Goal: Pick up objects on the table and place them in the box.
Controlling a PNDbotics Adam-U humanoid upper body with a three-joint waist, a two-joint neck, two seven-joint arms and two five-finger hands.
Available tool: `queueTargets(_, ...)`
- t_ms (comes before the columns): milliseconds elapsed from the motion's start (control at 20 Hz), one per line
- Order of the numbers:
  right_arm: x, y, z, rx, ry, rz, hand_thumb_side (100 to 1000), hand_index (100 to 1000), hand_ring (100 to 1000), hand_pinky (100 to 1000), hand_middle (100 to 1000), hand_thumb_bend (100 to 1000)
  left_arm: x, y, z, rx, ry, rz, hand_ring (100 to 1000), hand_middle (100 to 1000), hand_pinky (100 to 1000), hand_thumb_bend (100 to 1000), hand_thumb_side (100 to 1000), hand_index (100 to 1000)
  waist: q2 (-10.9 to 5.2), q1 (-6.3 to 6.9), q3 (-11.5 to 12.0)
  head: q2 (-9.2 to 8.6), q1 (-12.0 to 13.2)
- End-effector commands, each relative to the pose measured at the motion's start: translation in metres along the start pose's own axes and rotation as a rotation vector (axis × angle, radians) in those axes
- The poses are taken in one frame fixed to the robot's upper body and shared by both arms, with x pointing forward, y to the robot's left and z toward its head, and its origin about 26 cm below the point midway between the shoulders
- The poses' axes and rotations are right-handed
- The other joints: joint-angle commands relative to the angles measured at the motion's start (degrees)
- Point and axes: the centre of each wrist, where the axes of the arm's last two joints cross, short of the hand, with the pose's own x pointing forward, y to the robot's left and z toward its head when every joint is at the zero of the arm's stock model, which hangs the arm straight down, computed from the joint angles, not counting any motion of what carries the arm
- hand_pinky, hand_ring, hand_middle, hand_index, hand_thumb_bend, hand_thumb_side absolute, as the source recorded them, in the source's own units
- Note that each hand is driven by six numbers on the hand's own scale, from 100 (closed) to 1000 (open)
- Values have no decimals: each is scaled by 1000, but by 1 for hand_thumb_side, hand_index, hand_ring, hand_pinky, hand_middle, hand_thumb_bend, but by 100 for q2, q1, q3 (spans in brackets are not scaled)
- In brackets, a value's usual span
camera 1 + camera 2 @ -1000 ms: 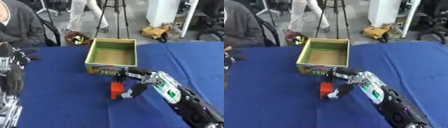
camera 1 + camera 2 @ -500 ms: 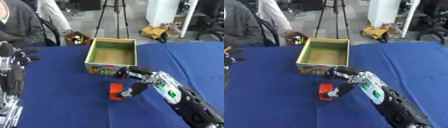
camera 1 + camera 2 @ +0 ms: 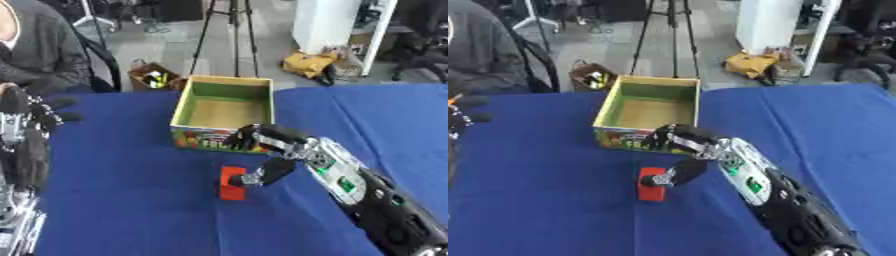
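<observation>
The right hand (image 3: pixel 273 150) is over the red block (image 3: pixel 232 182), which lies on the blue table (image 3: pixel 131 200) just before the box (image 3: pixel 222 118). Its thumb touches the block, but whether the fingers close on it I cannot tell. The left hand (image 3: pixel 26 120) rests at the left edge with fingers relaxed.

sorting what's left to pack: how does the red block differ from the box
The red block is a small solid red piece lying flat; the box is far larger, open-topped, yellow-rimmed and green inside. The right hand has its thumb at the block; nothing touches the box. Both sit on the blue table.
</observation>
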Motion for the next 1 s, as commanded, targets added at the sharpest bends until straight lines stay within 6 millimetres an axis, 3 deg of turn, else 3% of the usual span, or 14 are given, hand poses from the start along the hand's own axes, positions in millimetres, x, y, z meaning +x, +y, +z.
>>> queueTargets(50, 1, -9, 0, 14, -3, 34, 668, 873, 743, 670, 731, 523, 7, -1, -7, -10, -31, -3, 738, 774, 640, 554, 962, 864, -68, 8, 7, -12, 11)
queueTargets(1000, -9, 17, -4, 112, 26, 8, 655, 861, 726, 663, 709, 520, 7, -3, -8, -15, -33, 4, 738, 774, 639, 548, 965, 864, -33, 31, -1, -25, 1)
